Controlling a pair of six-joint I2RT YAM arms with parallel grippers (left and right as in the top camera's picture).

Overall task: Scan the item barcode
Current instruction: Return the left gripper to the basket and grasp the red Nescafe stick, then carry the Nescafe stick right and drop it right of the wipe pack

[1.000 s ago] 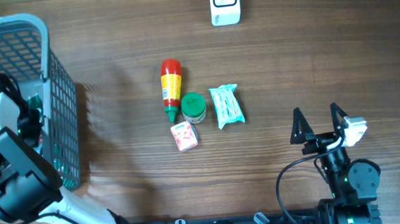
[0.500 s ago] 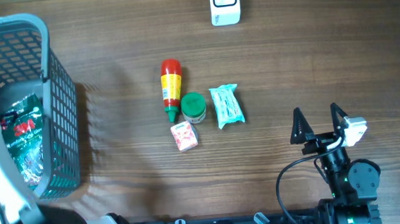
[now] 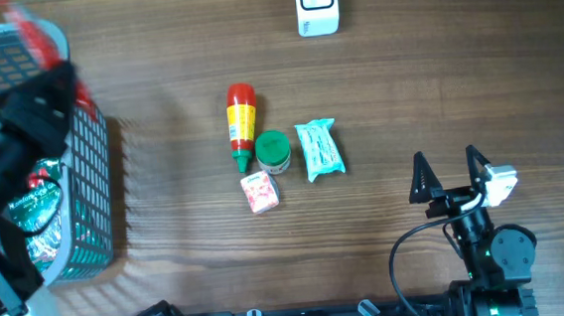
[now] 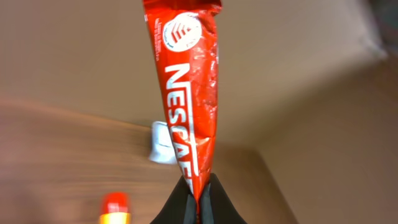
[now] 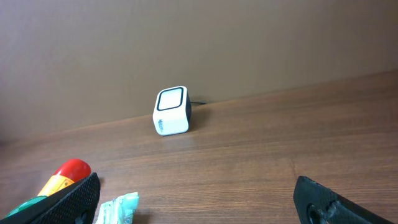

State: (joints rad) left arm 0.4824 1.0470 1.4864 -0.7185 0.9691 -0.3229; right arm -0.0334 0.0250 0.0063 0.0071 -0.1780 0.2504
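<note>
We see the left pincer clenched on the bottom edge of a red Nescafé sachet. In the left wrist view the sachet stands long and narrow away from the fingertips, with its printed face toward the camera. It is held up off the desk. From overhead the left arm is a blur over the grey basket at the left edge, so we cannot make out the sachet clearly there. A dark green packet lies inside the basket.

The white barcode scanner sits at the far edge of the desk, well apart from the left arm. Mid-desk we find a red sauce bottle lying flat, with a green-lidded jar just beside its tip. A pale teal packet lies to the right of the jar, and a small pink box below it.

The right pincer rests near the front right, fingers spread wide and grasping nothing.
</note>
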